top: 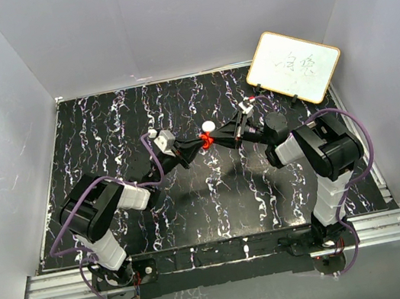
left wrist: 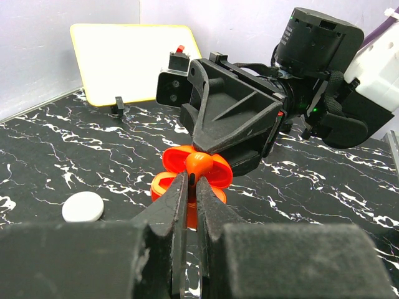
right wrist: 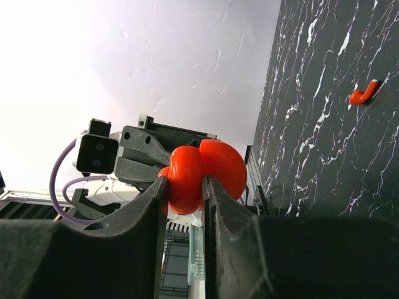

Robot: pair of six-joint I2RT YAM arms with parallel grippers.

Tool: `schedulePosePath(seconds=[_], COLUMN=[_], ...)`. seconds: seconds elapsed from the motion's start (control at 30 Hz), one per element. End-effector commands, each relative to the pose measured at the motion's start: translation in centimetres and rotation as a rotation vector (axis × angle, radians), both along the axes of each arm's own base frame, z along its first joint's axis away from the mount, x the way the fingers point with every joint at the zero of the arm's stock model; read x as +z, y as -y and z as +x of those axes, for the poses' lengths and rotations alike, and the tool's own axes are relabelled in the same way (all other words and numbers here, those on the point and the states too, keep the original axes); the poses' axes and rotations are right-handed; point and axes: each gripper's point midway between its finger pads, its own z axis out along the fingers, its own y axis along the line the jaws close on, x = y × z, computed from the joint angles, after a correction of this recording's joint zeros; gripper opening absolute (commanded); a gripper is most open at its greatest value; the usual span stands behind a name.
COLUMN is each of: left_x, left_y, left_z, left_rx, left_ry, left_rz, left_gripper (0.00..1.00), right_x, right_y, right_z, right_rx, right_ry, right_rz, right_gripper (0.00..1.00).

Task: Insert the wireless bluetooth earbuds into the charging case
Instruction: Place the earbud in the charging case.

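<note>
The red charging case is held off the table, and my right gripper is shut on its rounded body. In the left wrist view the case faces me with its lid hinged open. My left gripper is shut on a small red earbud with a dark tip, right at the case's opening. In the top view both grippers meet over the middle of the table, the left and the right on either side of the case. A second red earbud lies loose on the table.
A round white disc lies on the black marbled table, just behind the grippers, and shows in the top view too. A yellow-rimmed whiteboard leans at the back right. Pale walls enclose three sides.
</note>
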Motion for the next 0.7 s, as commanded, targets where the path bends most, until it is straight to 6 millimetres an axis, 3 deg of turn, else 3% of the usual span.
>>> schedulePosePath(seconds=[0.0, 0.17, 0.43, 0.67], left_x=[3.13, 2.87, 2.96, 3.22], left_y=[-0.31, -0.37, -0.47, -0.55], left_z=[0.19, 0.06, 0.09, -0.05], left_rx=[0.011, 0.010, 0.016, 0.015], left_ry=[0.129, 0.118, 0.113, 0.117], left_rz=[-0.062, -0.059, -0.060, -0.063], left_gripper=[0.00, 0.00, 0.13, 0.16], right_x=[1.43, 1.49, 1.63, 1.56], right_y=[0.03, 0.00, -0.02, -0.04], right_z=[-0.62, -0.57, -0.45, -0.35], right_rx=[0.014, 0.013, 0.012, 0.011], right_ry=[0.085, 0.085, 0.088, 0.086], right_rz=[0.027, 0.029, 0.032, 0.034], right_gripper=[0.00, 0.00, 0.00, 0.00])
